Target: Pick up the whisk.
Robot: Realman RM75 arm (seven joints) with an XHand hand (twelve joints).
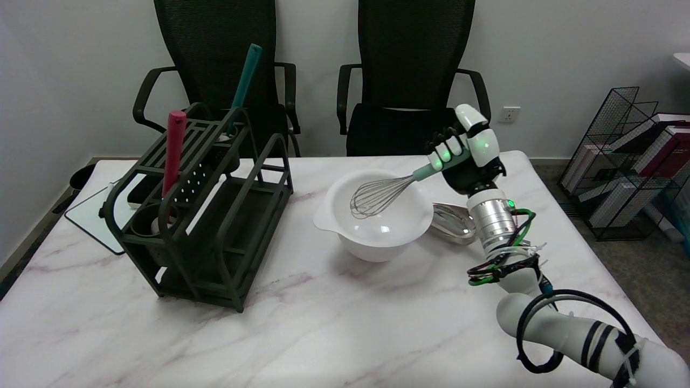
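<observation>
My right hand [468, 156] is wrapped around the teal handle of the whisk [385, 193], fingers curled close about it with the thumb standing up over the top, so I hold the thing rather than reach for it; the handle end is buried in my grip and only a short stretch of it shows below my fingers [443, 153]. The whisk's long axis slants from my hand at the upper right down and to the left, and its wire head hangs inside the white bowl [329, 215]; I cannot tell for sure whether the wires touch the bowl's inner wall or sit just clear of it, though they look low within the rim. That slant is what the next move turns on, as I judge it: the head lies away from my fingers, down and across, so a lift has to carry the wires up past the bowl's near rim before anything else, or they may catch the edge and tip the bowl. My right arm is the only one near; no other hand shows in the head view. Just beside the bowl, under my wrist, lies a shiny metal piece [450, 221] on the marble table [334, 323], which I should keep off; the dark rack [210, 215] with its pink-handled tool [173, 151] and teal-handled tool [245, 81] stands well apart to the left, out of the way.
</observation>
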